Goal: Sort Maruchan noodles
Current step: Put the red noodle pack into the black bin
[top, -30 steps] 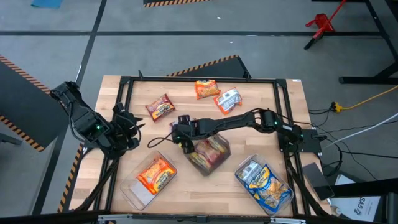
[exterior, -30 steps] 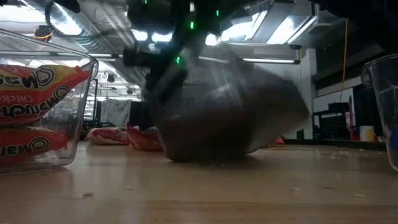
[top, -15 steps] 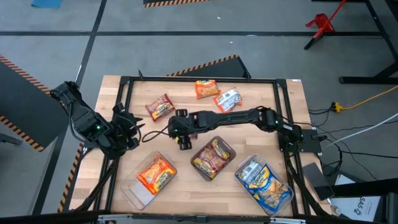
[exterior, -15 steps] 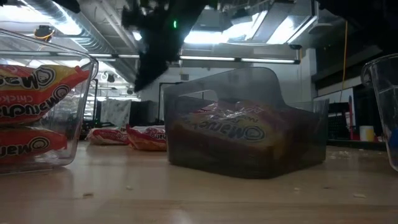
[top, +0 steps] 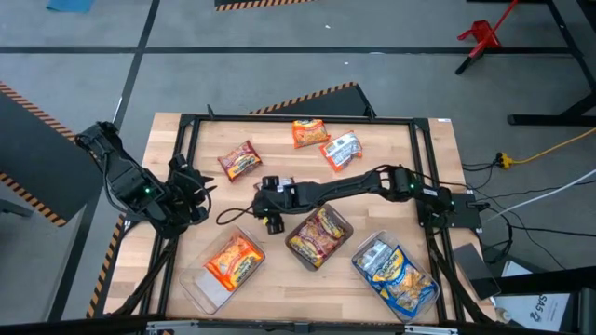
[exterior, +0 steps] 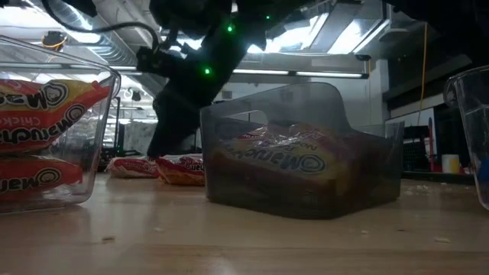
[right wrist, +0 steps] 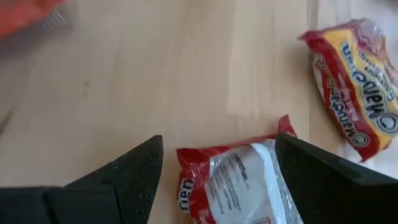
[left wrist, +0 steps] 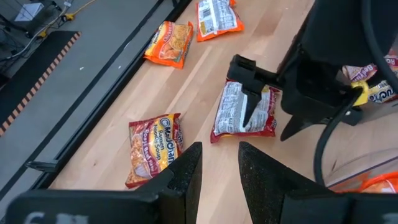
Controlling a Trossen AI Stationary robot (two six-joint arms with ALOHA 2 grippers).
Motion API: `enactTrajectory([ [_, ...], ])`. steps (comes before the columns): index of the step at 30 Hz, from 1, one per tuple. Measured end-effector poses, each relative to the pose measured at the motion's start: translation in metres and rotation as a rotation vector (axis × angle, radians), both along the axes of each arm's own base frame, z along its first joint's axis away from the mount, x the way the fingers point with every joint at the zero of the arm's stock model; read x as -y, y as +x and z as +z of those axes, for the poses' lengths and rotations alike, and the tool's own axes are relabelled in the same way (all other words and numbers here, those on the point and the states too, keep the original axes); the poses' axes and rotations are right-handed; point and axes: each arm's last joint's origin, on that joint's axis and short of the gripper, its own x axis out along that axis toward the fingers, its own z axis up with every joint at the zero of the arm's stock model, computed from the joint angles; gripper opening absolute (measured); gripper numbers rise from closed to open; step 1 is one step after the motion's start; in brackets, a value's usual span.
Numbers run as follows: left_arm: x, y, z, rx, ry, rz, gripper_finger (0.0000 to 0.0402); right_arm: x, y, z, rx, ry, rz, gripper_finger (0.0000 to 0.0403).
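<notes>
Hovering open and empty, right claw [top: 273, 207] over red packet [right wrist: 242, 180], wooden table [top: 279, 270], grey floor [top: 74, 56]

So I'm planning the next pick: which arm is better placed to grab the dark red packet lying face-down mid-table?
The right. Its open claw hangs directly over that dark red packet, fingers either side. The left claw waits at the table's left edge, farther away.

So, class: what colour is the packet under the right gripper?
Dark red packet with a silvery-white back; left wrist view.
</notes>
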Motion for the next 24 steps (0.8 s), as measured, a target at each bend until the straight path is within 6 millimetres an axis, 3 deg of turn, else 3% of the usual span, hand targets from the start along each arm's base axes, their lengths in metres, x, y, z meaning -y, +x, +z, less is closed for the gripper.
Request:
enactTrajectory([
  [4,0.0,0.0,0.0,0.0,-0.001,0.0,0.0099,0.001,0.002,-0.006,0.003,-0.016,-0.014,0.0296],
  [12,0.0,0.0,0.0,0.001,-0.002,0.001,0.0098,0.001,0.003,-0.035,-0.055,-0.019,-0.058,0.0296],
  [18,0.0,0.0,0.0,0.002,0.001,0.001,0.0098,0.005,0.002,-0.037,-0.042,-0.126,-0.178,0.0291],
  [21,0.0,0.0,0.0,0.003,0.002,0.002,0.0098,0.008,0.002,-0.038,-0.044,-0.179,-0.215,0.0261],
  [24,0.0,0.0,0.0,0.003,0.002,0.002,0.0098,0.007,0.001,-0.038,-0.053,-0.18,-0.214,0.0205],
])
